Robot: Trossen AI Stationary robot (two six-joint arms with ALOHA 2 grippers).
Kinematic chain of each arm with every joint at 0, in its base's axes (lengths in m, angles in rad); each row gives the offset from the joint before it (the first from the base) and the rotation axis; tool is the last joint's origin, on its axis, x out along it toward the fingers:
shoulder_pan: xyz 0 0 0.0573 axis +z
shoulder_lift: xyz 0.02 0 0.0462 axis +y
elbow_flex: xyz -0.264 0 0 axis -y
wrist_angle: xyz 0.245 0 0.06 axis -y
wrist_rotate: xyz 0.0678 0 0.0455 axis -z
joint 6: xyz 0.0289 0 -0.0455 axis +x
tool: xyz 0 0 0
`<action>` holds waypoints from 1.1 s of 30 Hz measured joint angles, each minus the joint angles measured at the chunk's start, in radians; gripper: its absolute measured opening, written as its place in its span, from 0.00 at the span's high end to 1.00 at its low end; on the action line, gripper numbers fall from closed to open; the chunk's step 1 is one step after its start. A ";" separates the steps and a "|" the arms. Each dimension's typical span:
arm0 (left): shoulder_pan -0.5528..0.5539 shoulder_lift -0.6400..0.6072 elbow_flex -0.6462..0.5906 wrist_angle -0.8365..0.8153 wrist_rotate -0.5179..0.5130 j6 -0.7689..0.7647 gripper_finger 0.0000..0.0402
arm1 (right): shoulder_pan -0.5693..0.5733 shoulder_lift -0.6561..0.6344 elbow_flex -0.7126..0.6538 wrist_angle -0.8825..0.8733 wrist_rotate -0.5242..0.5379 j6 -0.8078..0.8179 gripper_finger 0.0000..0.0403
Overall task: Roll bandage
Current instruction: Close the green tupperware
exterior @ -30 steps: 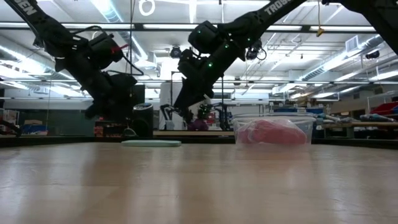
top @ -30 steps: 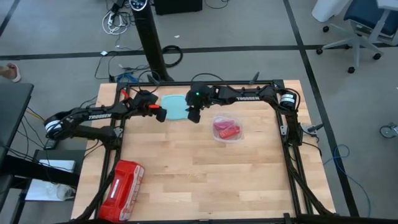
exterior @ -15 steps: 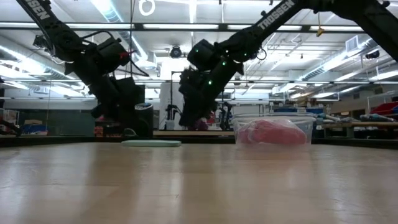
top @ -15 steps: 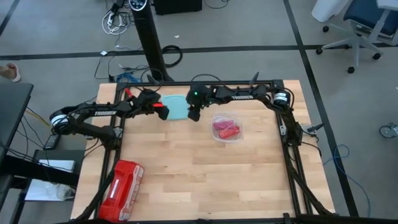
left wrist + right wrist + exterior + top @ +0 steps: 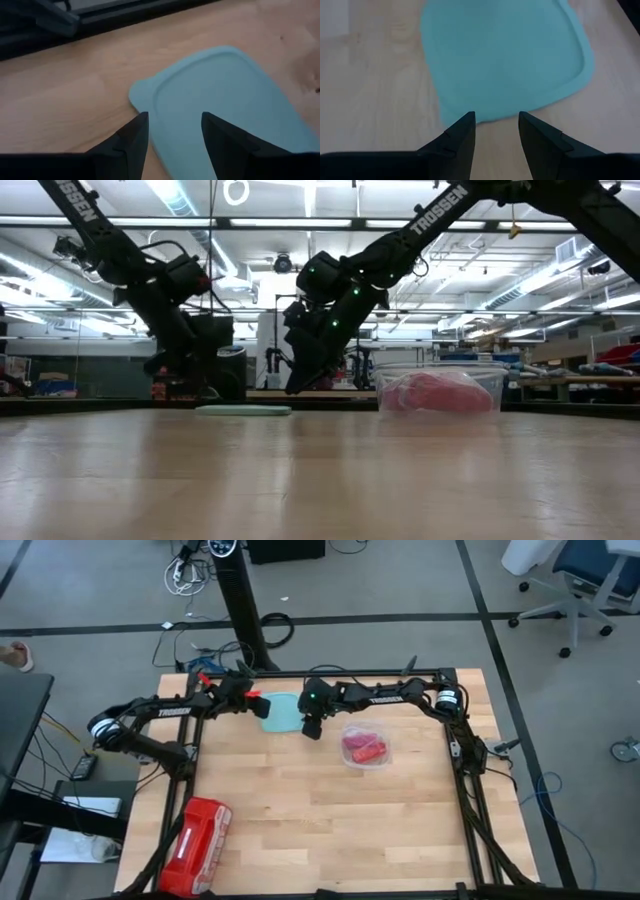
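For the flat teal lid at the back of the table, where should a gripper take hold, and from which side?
Probably by the small tab at the teal lid's corner, approached low from that edge. The lid lies flat on the table, so its thin rim offers little else. The left gripper, open, already points near the tab.

Bandage (image 5: 364, 749): pink-red, bunched inside clear tub (image 5: 384, 761), table's right half.
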 joint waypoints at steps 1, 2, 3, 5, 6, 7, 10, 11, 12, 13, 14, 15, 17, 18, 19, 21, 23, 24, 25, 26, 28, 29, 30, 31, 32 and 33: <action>0.009 0.010 0.000 0.002 0.015 -0.007 0.54 | 0.001 0.000 0.000 0.001 0.000 -0.003 0.63; 0.017 0.016 0.000 -0.005 0.030 -0.009 0.54 | 0.001 0.000 0.000 0.002 0.000 -0.008 0.63; 0.023 0.022 0.000 -0.016 0.037 -0.010 0.54 | 0.001 0.002 0.000 0.003 0.000 -0.011 0.63; 0.032 0.042 0.000 -0.016 0.041 -0.010 0.54 | 0.000 0.002 0.000 0.004 0.004 -0.018 0.63; 0.037 0.052 0.000 -0.016 0.041 -0.010 0.54 | 0.000 0.002 0.000 0.007 0.004 -0.018 0.63; 0.041 0.057 0.000 -0.024 0.042 -0.010 0.54 | 0.000 0.002 0.000 0.009 0.004 -0.020 0.63; 0.050 0.077 0.000 -0.007 0.033 -0.009 0.54 | 0.005 0.002 0.000 0.006 0.004 -0.025 0.63; 0.053 0.080 0.000 -0.011 0.033 -0.009 0.54 | 0.008 0.002 0.000 0.006 0.003 -0.026 0.63; 0.054 0.083 0.000 -0.005 0.035 -0.009 0.54 | 0.012 0.002 0.000 0.005 -0.001 -0.030 0.63; 0.055 0.090 0.000 0.000 0.039 -0.010 0.54 | 0.014 0.002 0.000 0.001 -0.007 -0.035 0.63; 0.056 0.095 0.000 -0.002 0.049 -0.010 0.54 | 0.017 0.002 0.000 -0.006 -0.012 -0.045 0.63; 0.056 0.102 0.000 -0.006 0.057 -0.010 0.54 | 0.020 0.002 0.000 -0.010 -0.013 -0.054 0.63; 0.056 0.117 0.000 -0.018 0.077 -0.005 0.54 | 0.027 0.002 0.000 -0.027 -0.015 -0.074 0.63; 0.056 0.125 0.000 -0.017 0.084 -0.003 0.54 | 0.028 0.002 0.000 -0.035 -0.016 -0.082 0.63; 0.056 0.130 0.000 -0.011 0.089 -0.002 0.54 | 0.029 0.003 0.000 -0.041 -0.016 -0.090 0.63; 0.057 0.134 0.001 -0.008 0.099 -0.002 0.54 | 0.029 0.003 0.000 -0.049 -0.016 -0.098 0.63; 0.056 0.134 0.001 -0.004 0.107 0.005 0.54 | 0.028 0.003 0.000 -0.066 -0.016 -0.105 0.63; 0.056 0.134 0.001 -0.001 0.117 0.015 0.54 | 0.028 0.003 0.000 -0.077 -0.016 -0.112 0.63; 0.056 0.135 0.001 0.004 0.134 0.022 0.54 | 0.029 0.003 0.000 -0.089 -0.016 -0.123 0.63; 0.056 0.136 0.001 0.008 0.153 0.024 0.54 | 0.030 0.003 0.000 -0.103 -0.015 -0.136 0.63; 0.055 0.136 0.001 0.011 0.195 0.030 0.54 | 0.033 0.003 0.000 -0.125 -0.016 -0.156 0.63; 0.055 0.136 0.000 0.011 0.209 0.041 0.54 | 0.033 0.003 -0.001 -0.127 -0.015 -0.158 0.63; 0.054 0.136 0.000 0.010 0.213 0.048 0.54 | 0.033 0.003 -0.001 -0.126 -0.015 -0.159 0.63; 0.054 0.136 0.000 0.009 0.213 0.049 0.54 | 0.033 0.003 -0.001 -0.124 -0.012 -0.159 0.63; 0.054 0.136 0.000 0.008 0.213 0.048 0.54 | 0.033 0.003 -0.001 -0.123 -0.011 -0.160 0.63; 0.055 0.136 0.000 0.008 0.213 0.047 0.54 | 0.033 0.003 -0.001 -0.124 -0.010 -0.163 0.63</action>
